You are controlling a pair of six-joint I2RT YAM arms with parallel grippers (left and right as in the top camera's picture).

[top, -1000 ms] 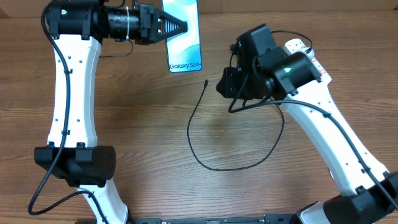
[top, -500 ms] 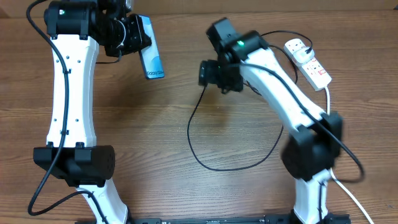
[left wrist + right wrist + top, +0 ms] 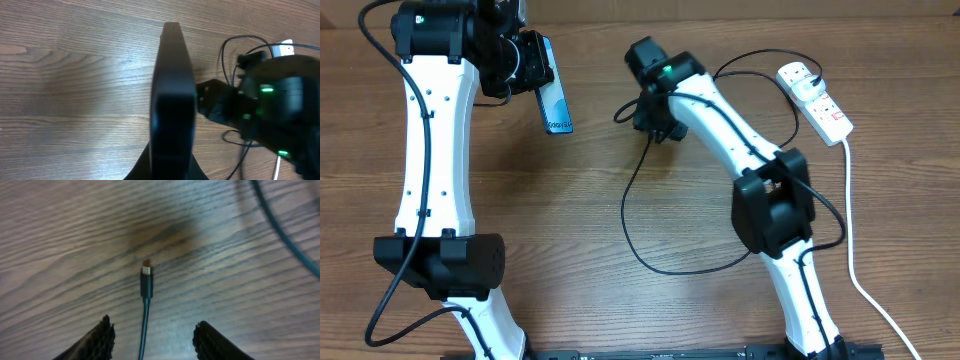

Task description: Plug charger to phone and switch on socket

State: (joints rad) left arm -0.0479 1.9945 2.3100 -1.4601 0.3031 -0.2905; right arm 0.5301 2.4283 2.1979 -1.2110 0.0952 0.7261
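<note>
Two end effectors are seen over a brown wood-grain bench [image 3: 560, 230], by which every view is filled. The phone [image 3: 552, 100] is clamped in the left end effector [image 3: 532, 68] and held on edge above the bench. The right end effector [image 3: 154, 326] is spread wide, close over the boards. The charger [image 3: 146, 287] tip lies flat just ahead of it, with the cable running back between its fingers. The socket [image 3: 815, 98] lies well apart, to its right.

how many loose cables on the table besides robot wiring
2: the black charger cable looping mid-table, and the thick white cord from the power strip down the right edge.
</note>
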